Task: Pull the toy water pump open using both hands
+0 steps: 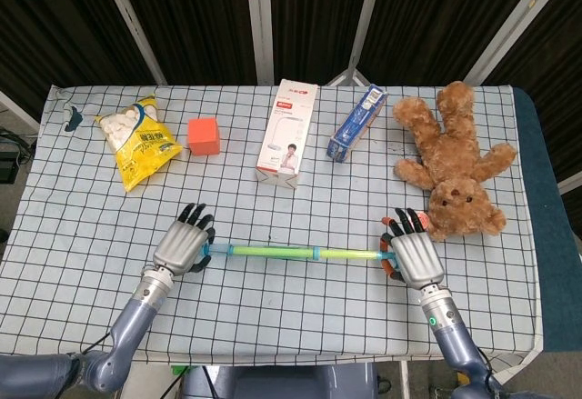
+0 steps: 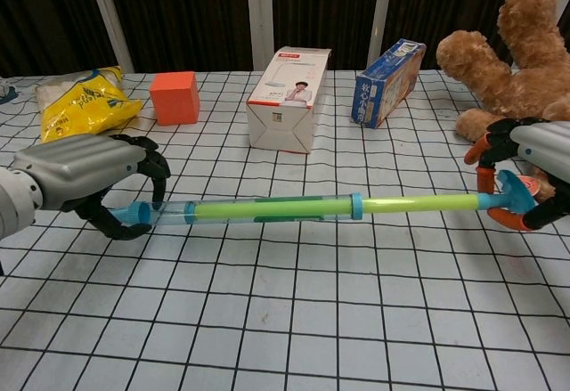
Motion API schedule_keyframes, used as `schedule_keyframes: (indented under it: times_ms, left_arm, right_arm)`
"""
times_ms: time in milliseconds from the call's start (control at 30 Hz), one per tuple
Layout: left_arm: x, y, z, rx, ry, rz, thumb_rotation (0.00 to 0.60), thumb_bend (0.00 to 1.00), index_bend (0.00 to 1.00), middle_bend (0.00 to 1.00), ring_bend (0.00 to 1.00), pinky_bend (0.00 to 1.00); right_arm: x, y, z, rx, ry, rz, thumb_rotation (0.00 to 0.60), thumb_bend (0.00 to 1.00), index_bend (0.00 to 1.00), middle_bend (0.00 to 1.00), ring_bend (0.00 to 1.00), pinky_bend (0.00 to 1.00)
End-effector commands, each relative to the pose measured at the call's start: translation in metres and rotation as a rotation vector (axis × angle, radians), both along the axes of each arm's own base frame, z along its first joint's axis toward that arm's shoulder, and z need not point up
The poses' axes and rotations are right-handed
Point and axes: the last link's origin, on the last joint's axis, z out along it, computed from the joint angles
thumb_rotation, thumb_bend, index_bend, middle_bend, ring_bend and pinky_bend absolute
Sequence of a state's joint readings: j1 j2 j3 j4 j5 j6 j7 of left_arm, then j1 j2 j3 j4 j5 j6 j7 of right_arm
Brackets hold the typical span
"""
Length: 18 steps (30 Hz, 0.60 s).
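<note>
Pump: the toy water pump lies across the checked table, in front of the white box.
Left hand: grasping the barrel end.
Right hand: grasping the plunger handle.
Progress: plunger rod well exposed; pull looks only partly done.

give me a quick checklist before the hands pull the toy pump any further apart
1. Left hand grips the barrel end of the toy water pump: ok.
2. Right hand holds the plunger handle end: ok, fingers wrap it.
3. Plunger rod already showing past the blue collar: ok, partly pulled open.
4. Pump level and in line between the hands: ok, near level in chest view.
5. Travel left inside the barrel: cannot tell.
6. Room behind the right hand: not ok, teddy bear lies close beside it; orange tag sits by the fingers.
</note>
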<state>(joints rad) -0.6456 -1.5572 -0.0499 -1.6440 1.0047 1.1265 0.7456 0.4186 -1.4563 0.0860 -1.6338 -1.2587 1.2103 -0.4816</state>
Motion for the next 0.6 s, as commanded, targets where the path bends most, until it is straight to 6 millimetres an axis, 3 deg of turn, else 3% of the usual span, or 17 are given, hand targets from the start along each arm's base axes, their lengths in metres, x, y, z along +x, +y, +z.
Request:
schedule_keyframes:
  times_ms: [33, 600]
  left_arm:
    - [-0.007, 0.000, 0.006, 0.005, 0.001, 0.014, 0.600, 0.53, 0.55, 0.18, 0.00, 0.01]
    - [-0.030, 0.002, 0.046, 0.044, 0.016, 0.034, 0.600, 0.53, 0.55, 0.18, 0.00, 0.01]
  right_arm:
    - [-0.003, -0.001, 0.004, -0.009, 0.005, -0.009, 0.600, 0.43, 0.62, 0.24, 0.02, 0.00]
    - [-0.025, -0.002, 0.037, -0.073, 0.053, -0.080, 0.600, 0.43, 0.62, 0.25, 0.02, 0.00]
